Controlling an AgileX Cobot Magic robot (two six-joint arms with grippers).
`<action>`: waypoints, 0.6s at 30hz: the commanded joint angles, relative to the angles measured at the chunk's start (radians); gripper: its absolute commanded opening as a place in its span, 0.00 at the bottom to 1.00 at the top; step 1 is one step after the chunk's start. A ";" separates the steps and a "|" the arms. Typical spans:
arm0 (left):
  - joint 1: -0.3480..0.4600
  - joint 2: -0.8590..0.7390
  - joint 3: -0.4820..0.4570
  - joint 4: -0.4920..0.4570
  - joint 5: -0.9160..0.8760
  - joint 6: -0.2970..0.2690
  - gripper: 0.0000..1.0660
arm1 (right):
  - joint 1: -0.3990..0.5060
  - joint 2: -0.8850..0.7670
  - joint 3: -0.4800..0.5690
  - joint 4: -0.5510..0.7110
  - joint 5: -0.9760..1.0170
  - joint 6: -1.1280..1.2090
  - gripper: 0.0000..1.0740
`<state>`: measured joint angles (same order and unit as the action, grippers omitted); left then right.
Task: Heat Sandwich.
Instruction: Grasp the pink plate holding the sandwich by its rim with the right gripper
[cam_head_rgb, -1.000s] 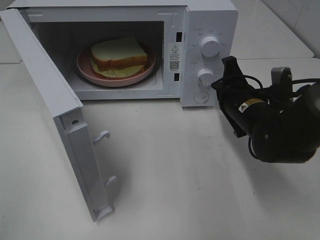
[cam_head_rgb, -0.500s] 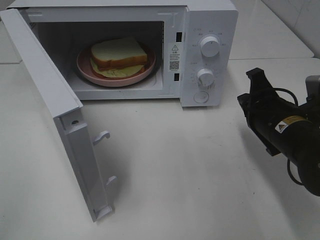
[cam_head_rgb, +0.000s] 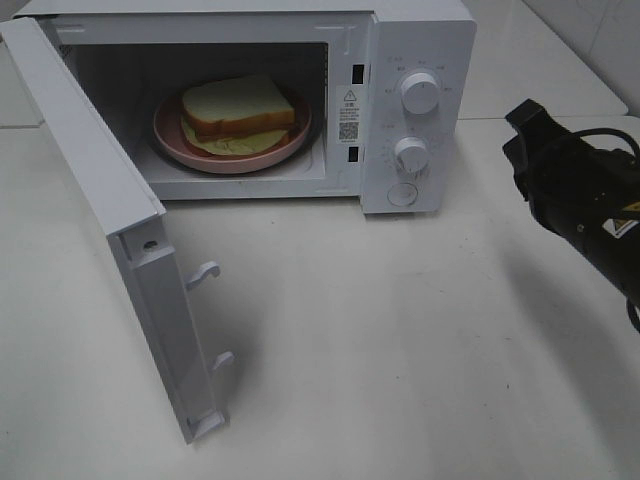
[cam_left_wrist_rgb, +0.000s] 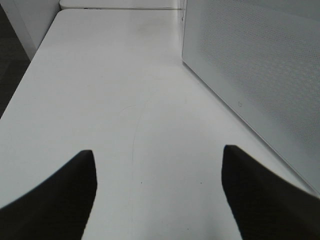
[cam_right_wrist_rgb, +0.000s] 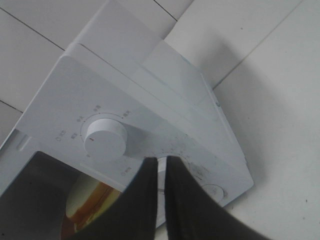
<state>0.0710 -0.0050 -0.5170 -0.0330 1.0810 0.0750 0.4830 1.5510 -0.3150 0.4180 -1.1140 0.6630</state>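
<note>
White tabletop (cam_head_rgb: 400, 350), pale tiles (cam_head_rgb: 605, 35) behind

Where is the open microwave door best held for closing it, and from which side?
Probably the door at its free edge with the latch hooks, the end that swings widest; come from its outer face, beside the open left gripper.

Robot laboratory bench staged as a kitchen: white microwave (cam_head_rgb: 440, 50) with a sandwich (cam_head_rgb: 240, 105) inside, plain white table (cam_head_rgb: 400, 350), black robot arm (cam_head_rgb: 585, 190).

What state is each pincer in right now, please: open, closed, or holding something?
Left pincer: open, holding nothing.
Right pincer: almost closed, only a thin slit left, holding nothing.
</note>
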 joint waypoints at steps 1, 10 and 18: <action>0.003 -0.007 0.001 -0.004 -0.013 -0.009 0.63 | -0.003 -0.030 -0.002 -0.013 0.009 -0.109 0.10; 0.003 -0.007 0.001 -0.004 -0.013 -0.009 0.63 | -0.005 -0.064 -0.081 -0.013 0.292 -0.385 0.10; 0.003 -0.007 0.001 -0.004 -0.013 -0.009 0.63 | -0.005 -0.129 -0.334 0.021 0.911 -0.864 0.10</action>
<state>0.0710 -0.0050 -0.5170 -0.0330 1.0810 0.0750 0.4830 1.4390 -0.5720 0.4310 -0.4100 -0.0460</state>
